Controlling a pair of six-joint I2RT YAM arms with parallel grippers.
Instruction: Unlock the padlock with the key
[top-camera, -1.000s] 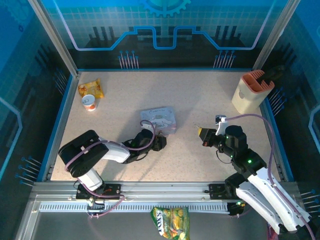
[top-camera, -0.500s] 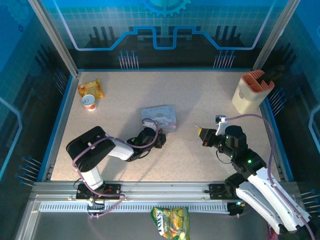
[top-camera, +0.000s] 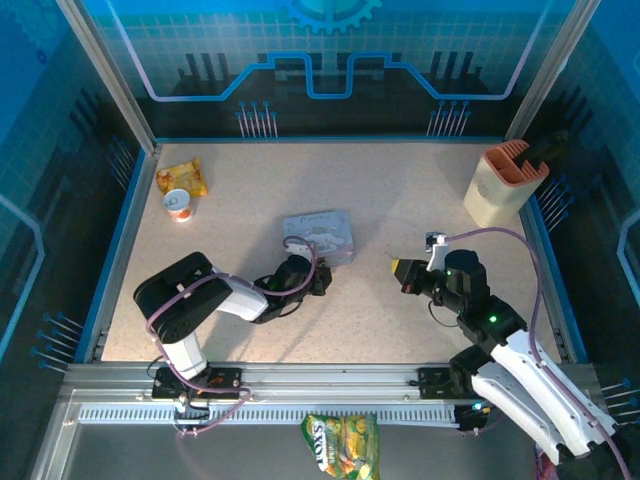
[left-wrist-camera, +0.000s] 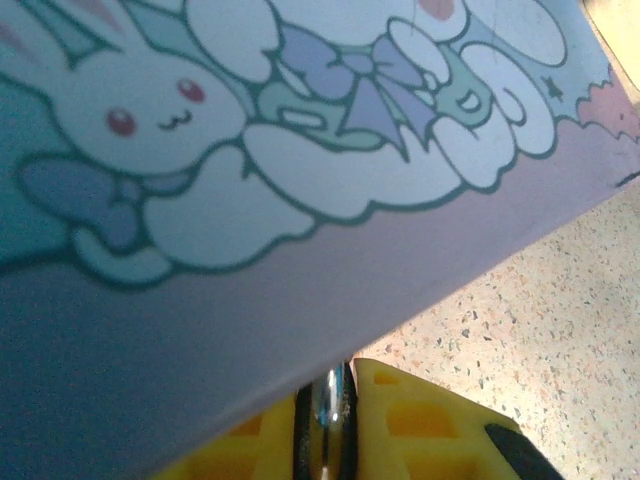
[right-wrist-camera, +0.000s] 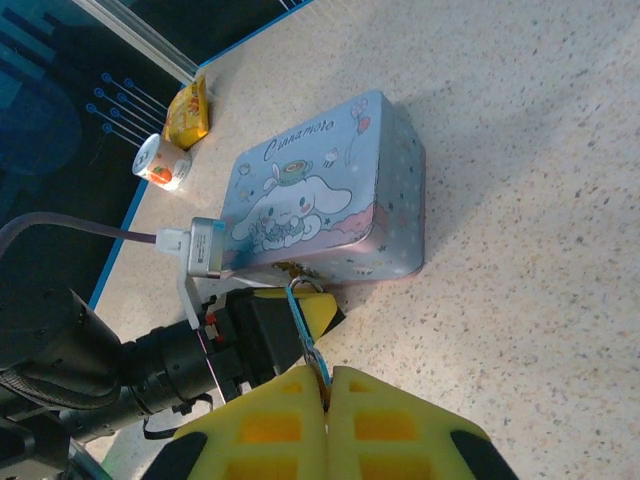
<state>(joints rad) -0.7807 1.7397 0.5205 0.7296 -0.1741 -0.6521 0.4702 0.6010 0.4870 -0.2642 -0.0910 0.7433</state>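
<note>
One tin (top-camera: 318, 238). Near it, one padlock (left-wrist-camera: 330, 420), one key (right-wrist-camera: 313, 352). Left of it, one cup (top-camera: 178, 205), one packet (top-camera: 183, 177). Right of it, one holder (top-camera: 503, 183).

overhead and wrist views share the tin (top-camera: 318, 237).

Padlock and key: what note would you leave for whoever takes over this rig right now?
Left gripper: jaws shut on a silvery piece, apparently the padlock, close by the tin.
Right gripper: jaws shut on the key, apart from the left gripper.
Done: both things gripped.
Left to do: bring the key to the padlock, insert it, turn it; nothing shows it unlocked yet.
</note>
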